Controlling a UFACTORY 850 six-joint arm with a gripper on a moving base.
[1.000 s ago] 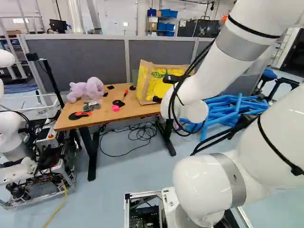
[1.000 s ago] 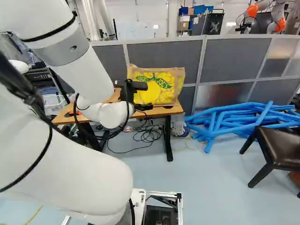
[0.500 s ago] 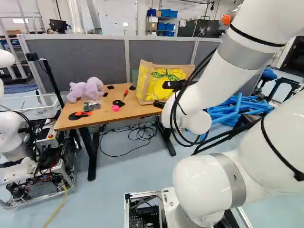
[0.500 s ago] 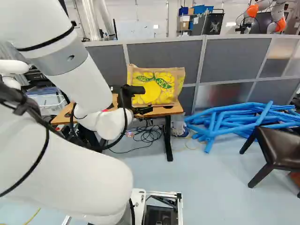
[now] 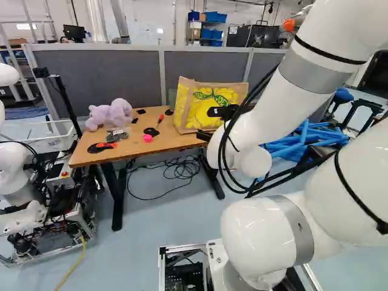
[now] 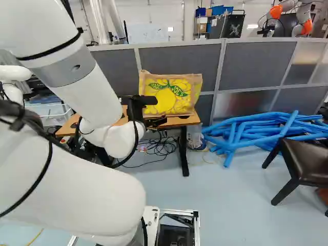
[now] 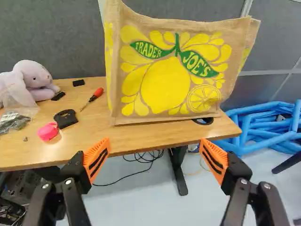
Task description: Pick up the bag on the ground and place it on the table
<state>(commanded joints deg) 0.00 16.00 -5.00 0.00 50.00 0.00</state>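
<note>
"So, what's different from half a second ago?"

"The arm has drawn back a little towards us, away from the bag. The bag hasn't budged with it."

"And where is that bag?"

"Upright on the right-hand end of the table, printed side facing the gripper. I'd call the placing done, with the arm now backing off."

"Is the gripper holding any of it?"

"No, it's spread wide, with nothing between the orange pads. The bag stands ahead, apart from both."

"Anything inside the bag?"

"Can't tell. The front hides whatever it may carry. It keeps its boxy shape, though the top edge dips in the middle."

"Other containers?"

"A clear pouch on the left part of the table, near the stuffed toy, with small dark bits in it. Further left, off the table, is a white tub; I can't make out its contents. The blue bins far back don't show theirs either."

"What should come next?"

"Probably just more room, straight back. A sideways swing too soon might catch the cloth and tip it over."
</note>
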